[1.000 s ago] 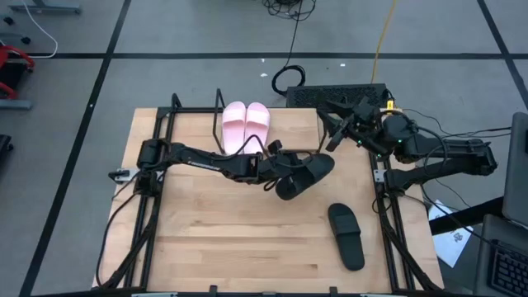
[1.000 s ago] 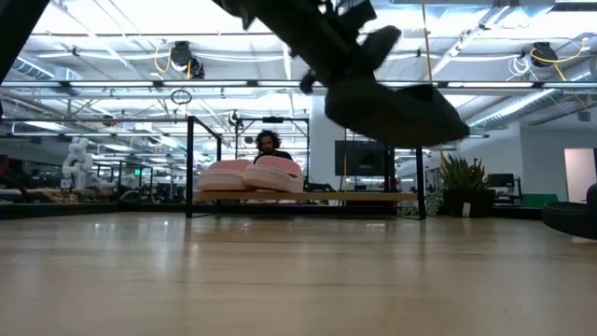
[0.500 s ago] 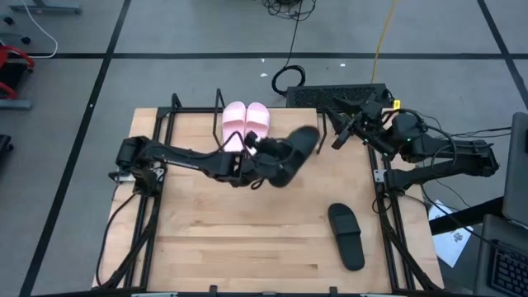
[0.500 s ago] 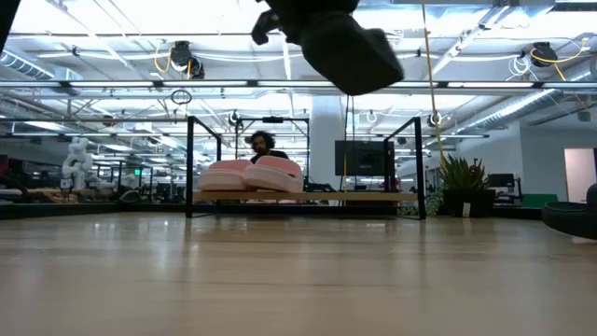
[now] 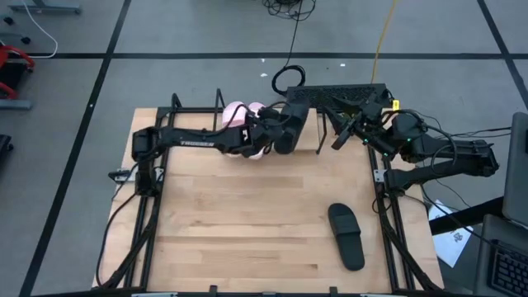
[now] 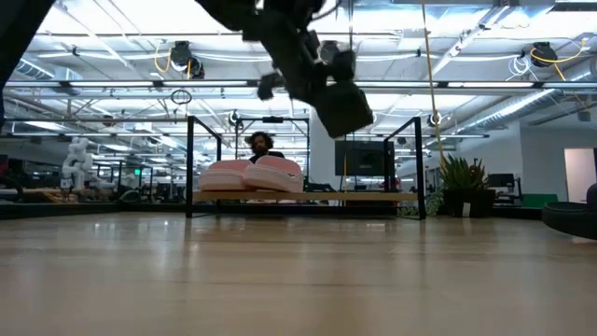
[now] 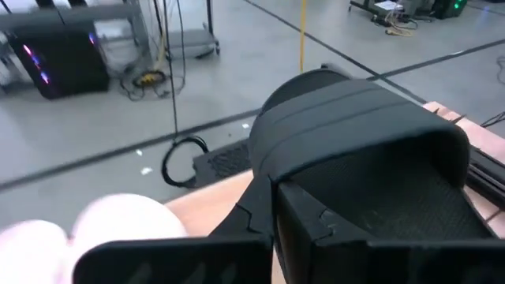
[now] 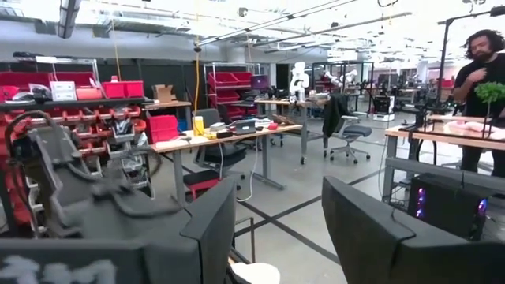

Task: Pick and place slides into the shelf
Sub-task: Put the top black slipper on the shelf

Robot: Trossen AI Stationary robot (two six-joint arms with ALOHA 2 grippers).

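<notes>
My left gripper [image 5: 276, 134] is shut on a black slide [image 5: 294, 124] and holds it in the air over the shelf's [image 6: 373, 197] right part, beside the pale pink pair [image 5: 240, 115]. The pink pair lies sole down on the shelf board [image 6: 252, 175] and is partly hidden by my left arm in the high view; it also shows in the left wrist view [image 7: 79, 225]. The second black slide [image 5: 346, 236] lies sole down on the table at the near right. My right gripper [image 5: 340, 129] is open and empty, raised at the table's far right. My left gripper holds the black slide by the side of its wide strap [image 7: 264, 162], where the strap meets the sole. One finger [image 7: 312, 229] reaches in under the strap onto the footbed, the other [image 7: 173, 260] stays outside. The slide is lifted clear, tilted [image 6: 340, 105].
The shelf's black rod frame [image 5: 175, 106] stands along the table's far edge, with upright posts [image 6: 189, 168] at its ends. A black box and cables [image 5: 338, 92] lie on the floor behind it. A person [image 6: 264, 145] stands beyond the table.
My left gripper has carried the black slide from over the table's middle toward the far edge, up to the shelf beside the pink pair, turning the slide about on the way. The slide has stayed clear of the table.
</notes>
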